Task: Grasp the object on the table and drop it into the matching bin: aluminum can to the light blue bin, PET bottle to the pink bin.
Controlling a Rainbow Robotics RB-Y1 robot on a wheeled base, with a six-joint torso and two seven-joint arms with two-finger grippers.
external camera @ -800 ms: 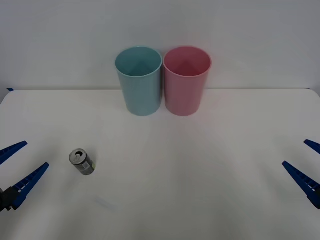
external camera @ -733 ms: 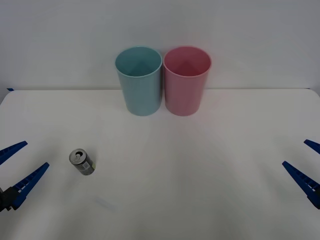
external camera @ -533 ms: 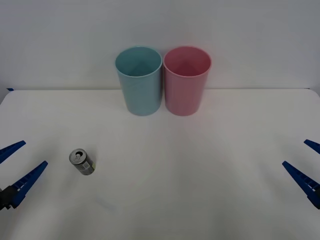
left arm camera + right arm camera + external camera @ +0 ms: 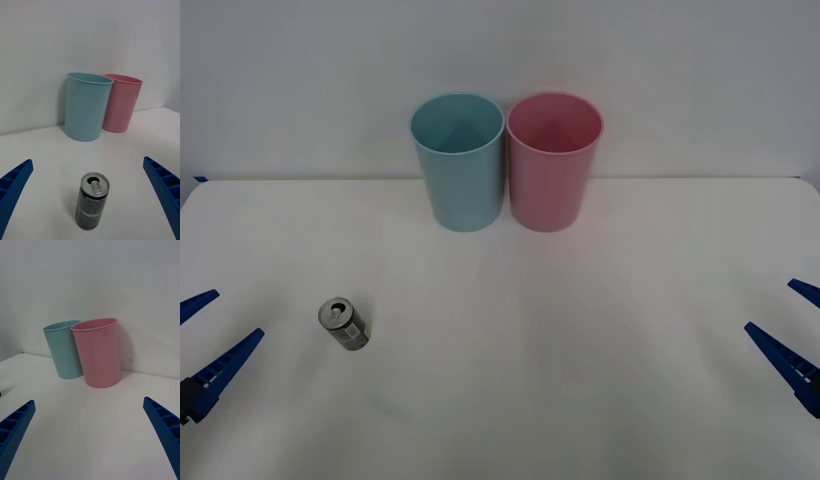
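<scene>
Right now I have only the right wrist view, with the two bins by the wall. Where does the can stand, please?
Observer: The aluminum can stands upright on the table, at the robot's front left, well apart from both bins.
Operator: Is any gripper near it?
Observer: The left gripper is beside it, jaws open, not touching; its wrist view has the can ahead between the two fingers.
Operator: And my right gripper, seen from the front?
Observer: The right gripper hangs at the table's far right edge, jaws open, with the light blue bin and the pink bin between its side and the can's.
</scene>
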